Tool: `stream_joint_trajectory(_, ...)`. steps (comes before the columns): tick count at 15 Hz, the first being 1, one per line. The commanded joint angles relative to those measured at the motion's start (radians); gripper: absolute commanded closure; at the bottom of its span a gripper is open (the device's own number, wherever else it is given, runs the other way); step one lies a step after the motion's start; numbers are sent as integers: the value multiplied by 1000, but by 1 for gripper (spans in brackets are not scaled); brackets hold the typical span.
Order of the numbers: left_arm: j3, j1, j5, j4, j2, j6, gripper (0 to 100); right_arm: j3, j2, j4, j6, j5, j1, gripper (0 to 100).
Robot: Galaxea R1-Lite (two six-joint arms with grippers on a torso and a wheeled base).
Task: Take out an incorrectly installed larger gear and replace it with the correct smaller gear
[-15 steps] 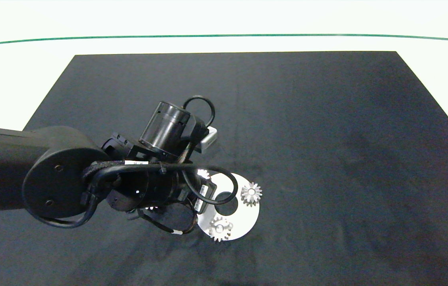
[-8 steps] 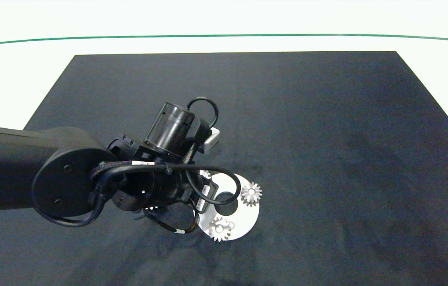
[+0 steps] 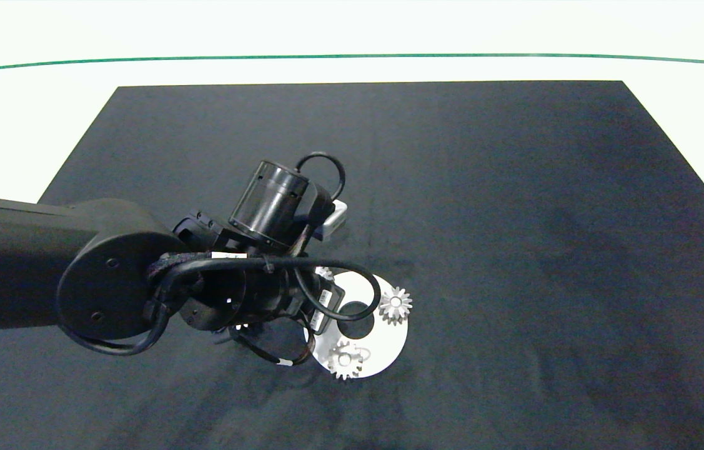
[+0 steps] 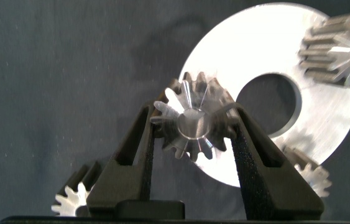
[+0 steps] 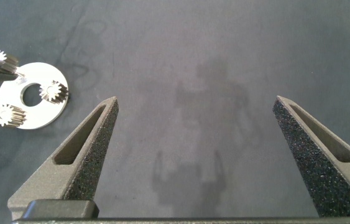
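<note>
Near side of the black mat (image 3: 514,219), left of centre: a flat silver disc (image 3: 383,344) with a round hole in the middle. One small gear (image 3: 345,359) stands on the disc's rim closest to the near edge of the surface, and a second (image 3: 395,305) on the rim toward the right edge.

Left arm (image 3: 27,262) reaches in from the left edge. Left tool (image 4: 193,118) is clamped on the smaller gear (image 4: 190,127), one foam pad on each side of its teeth. The gear sits at the disc's far-left rim; contact with the disc cannot be told.

Larger gear (image 4: 74,198) lies on the mat just left of the disc, mostly hidden under the arm.

Right tool (image 5: 194,102) hangs over bare mat well apart from the disc, fingers wide apart, nothing between them.
</note>
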Motion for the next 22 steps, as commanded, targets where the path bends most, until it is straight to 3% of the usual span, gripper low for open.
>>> stream_joint_trajectory(1,-12,-5,2,2,3,1,72,1,0,2,-1,1,0,0)
stream_joint_trajectory(8,-1,6,3,4,4,1,72,-1,0,2,-1,1,2,0)
stream_joint_trajectory(11,1,12,25,4,0,19,72,-1,-2,2,-1,1,0,0)
stream_joint_trajectory(21,-4,12,33,35,-11,36,72,-1,-8,2,-1,2,2,0)
stream_joint_trajectory(22,-6,12,43,35,-13,38,72,-1,-9,2,-1,1,2,0)
